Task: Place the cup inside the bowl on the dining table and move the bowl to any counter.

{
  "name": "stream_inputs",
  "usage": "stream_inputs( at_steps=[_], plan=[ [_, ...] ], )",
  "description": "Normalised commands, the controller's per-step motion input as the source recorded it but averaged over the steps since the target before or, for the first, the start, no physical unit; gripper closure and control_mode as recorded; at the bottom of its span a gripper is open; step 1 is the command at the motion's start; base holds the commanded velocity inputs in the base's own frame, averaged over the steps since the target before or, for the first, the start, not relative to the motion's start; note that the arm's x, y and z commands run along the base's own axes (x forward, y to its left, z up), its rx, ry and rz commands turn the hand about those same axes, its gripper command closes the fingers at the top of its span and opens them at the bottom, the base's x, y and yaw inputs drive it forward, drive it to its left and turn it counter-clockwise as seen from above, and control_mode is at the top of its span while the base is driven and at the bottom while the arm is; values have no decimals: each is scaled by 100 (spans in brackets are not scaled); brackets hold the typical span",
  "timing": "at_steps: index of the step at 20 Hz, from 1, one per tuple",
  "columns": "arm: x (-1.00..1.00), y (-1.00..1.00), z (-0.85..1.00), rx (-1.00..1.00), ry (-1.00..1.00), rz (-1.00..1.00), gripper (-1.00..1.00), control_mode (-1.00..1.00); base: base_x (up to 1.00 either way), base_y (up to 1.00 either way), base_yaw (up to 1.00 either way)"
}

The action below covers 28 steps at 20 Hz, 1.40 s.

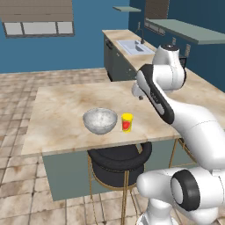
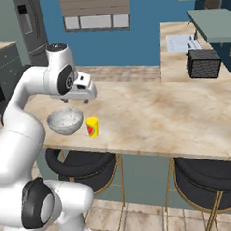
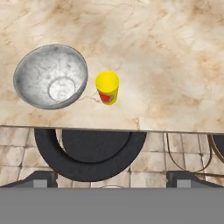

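The yellow cup (image 1: 127,122) (image 2: 92,127) (image 3: 107,87) stands upright near the front edge of the dining table (image 1: 61,110) (image 2: 161,114) (image 3: 166,52). Its red patch faces the edge. Just to its left, not touching it, sits the silvery speckled bowl (image 1: 100,120) (image 2: 65,121) (image 3: 50,75), with nothing inside. My gripper (image 1: 139,96) (image 2: 75,101) (image 3: 113,179) hangs open above the table, higher than both and a little in front of them, pointing down. It holds nothing, and its fingertips (image 3: 43,177) stand wide apart.
A black round stool (image 1: 118,160) (image 3: 89,151) is tucked under the table edge below the bowl and cup, and a second stool (image 2: 208,177) stands to the right. The counter (image 1: 118,36) (image 2: 174,60) with a sink and a dark toaster (image 2: 204,63) runs behind the table.
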Motion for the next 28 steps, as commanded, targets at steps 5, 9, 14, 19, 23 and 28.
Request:
stream_inputs(
  at_steps=[5, 9, 14, 19, 23, 28],
  plan=[
    [23, 0, -12, 0, 0, 0, -100, -100, 0, 0, 0],
    [30, 0, -12, 0, 0, 0, -100, -100, 0, 0, 0],
    [25, 0, -13, 2, 0, 0, -100, -100, 0, 0, 0],
    [24, 0, -9, 6, -2, 0, -100, -100, 0, 0, 0],
    [23, 0, -4, 3, -1, 0, -100, -100, 0, 0, 0],
    [24, -4, -1, 0, 0, 0, -100, -100, 0, 0, 0]
  ],
)
